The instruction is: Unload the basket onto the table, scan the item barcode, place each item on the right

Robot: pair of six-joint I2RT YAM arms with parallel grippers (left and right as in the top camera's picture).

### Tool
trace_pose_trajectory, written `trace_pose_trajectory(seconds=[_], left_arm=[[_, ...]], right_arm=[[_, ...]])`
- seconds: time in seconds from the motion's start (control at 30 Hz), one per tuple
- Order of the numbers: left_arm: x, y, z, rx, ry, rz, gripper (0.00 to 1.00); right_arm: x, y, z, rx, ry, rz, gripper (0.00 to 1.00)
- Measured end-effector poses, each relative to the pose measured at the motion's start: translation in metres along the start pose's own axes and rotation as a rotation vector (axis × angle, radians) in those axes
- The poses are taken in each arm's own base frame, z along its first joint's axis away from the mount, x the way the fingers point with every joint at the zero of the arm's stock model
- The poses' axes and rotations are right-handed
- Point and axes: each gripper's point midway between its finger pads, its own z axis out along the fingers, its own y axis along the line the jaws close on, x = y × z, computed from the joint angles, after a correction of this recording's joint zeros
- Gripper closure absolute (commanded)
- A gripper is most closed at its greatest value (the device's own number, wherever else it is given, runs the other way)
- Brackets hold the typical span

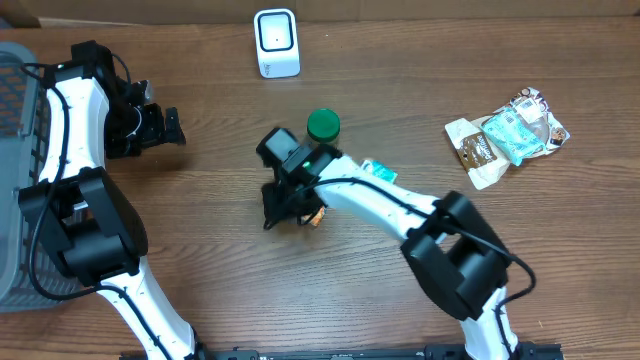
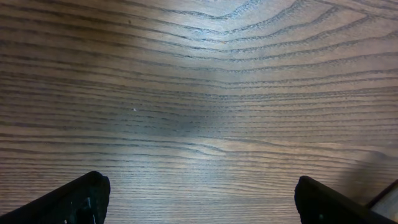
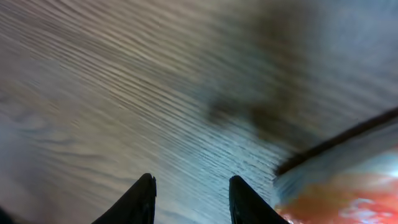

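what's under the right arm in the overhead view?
An orange item peeks out by the right gripper; a teal packet edge shows beside the arm. The rest of both is covered by it.

The table (image 1: 220, 100) is bare wood between the left gripper (image 1: 175, 128) and the green-capped bottle (image 1: 322, 125), so a hand can pass there. The white scanner (image 1: 276, 42) stands at the far edge, apart from the bottle. The right arm (image 1: 370, 195) crosses the middle. A basket (image 1: 15, 150) blocks the left side, a heap of packets (image 1: 510, 135) the right.
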Motion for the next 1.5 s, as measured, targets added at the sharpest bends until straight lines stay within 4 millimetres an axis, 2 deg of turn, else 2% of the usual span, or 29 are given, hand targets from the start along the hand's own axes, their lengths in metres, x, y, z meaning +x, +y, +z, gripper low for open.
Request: trace_pose_trajectory(seconds=[0.2, 0.43, 0.5, 0.67, 0.8, 0.87, 0.93, 1.07, 1.23, 1.37, 1.5], left_arm=[[0.000, 0.000, 0.000, 0.000, 0.000, 0.000, 0.00], [0.000, 0.000, 0.000, 0.000, 0.000, 0.000, 0.00], [0.000, 0.000, 0.000, 0.000, 0.000, 0.000, 0.00], [0.000, 0.000, 0.000, 0.000, 0.000, 0.000, 0.01], [0.000, 0.000, 0.000, 0.000, 0.000, 0.000, 0.00], [0.000, 0.000, 0.000, 0.000, 0.000, 0.000, 0.00], [0.000, 0.000, 0.000, 0.000, 0.000, 0.000, 0.01], [0.000, 0.000, 0.000, 0.000, 0.000, 0.000, 0.00], [0.000, 0.000, 0.000, 0.000, 0.000, 0.000, 0.01], [0.000, 0.000, 0.000, 0.000, 0.000, 0.000, 0.00], [0.000, 0.000, 0.000, 0.000, 0.000, 0.000, 0.00]], right_arm=[[0.015, -0.034, -0.004, 0.108, 0.075, 0.088, 0.64], [0.036, -0.111, -0.031, 0.291, 0.205, 0.265, 0.64], [0.032, -0.133, -0.039, 0.343, 0.195, 0.299, 0.64], [0.010, -0.162, -0.046, 0.386, 0.111, 0.342, 0.64], [-0.014, -0.168, -0.045, 0.333, 0.030, 0.362, 0.64], [-0.027, -0.165, -0.043, 0.287, -0.010, 0.353, 0.64], [-0.041, -0.153, -0.040, 0.206, -0.044, 0.314, 0.64], [-0.036, -0.145, -0.038, 0.163, -0.010, 0.299, 0.65], [-0.016, -0.143, -0.042, 0.132, 0.086, 0.303, 0.64], [-0.016, -0.142, -0.056, 0.089, 0.091, 0.313, 0.60], [-0.021, -0.130, -0.076, 0.034, 0.058, 0.301, 0.60]])
